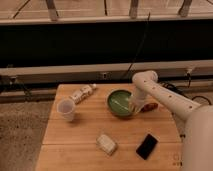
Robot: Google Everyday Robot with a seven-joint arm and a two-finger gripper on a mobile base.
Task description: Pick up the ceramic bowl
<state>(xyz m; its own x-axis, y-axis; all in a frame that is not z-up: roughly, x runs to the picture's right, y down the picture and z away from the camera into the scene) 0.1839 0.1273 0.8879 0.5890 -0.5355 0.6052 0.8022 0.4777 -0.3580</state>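
Observation:
A green ceramic bowl (119, 102) sits on the wooden table (80, 135) right of centre near the far edge. My white arm comes in from the right and bends down to the bowl's right rim. The gripper (133, 106) is at that rim, over the bowl's right side.
A clear plastic cup (66, 109) stands at the left. A plastic bottle (82, 93) lies on its side near the far edge. A white packet (106, 143) and a black phone (147, 146) lie near the front. A reddish item (149, 106) lies right of the bowl.

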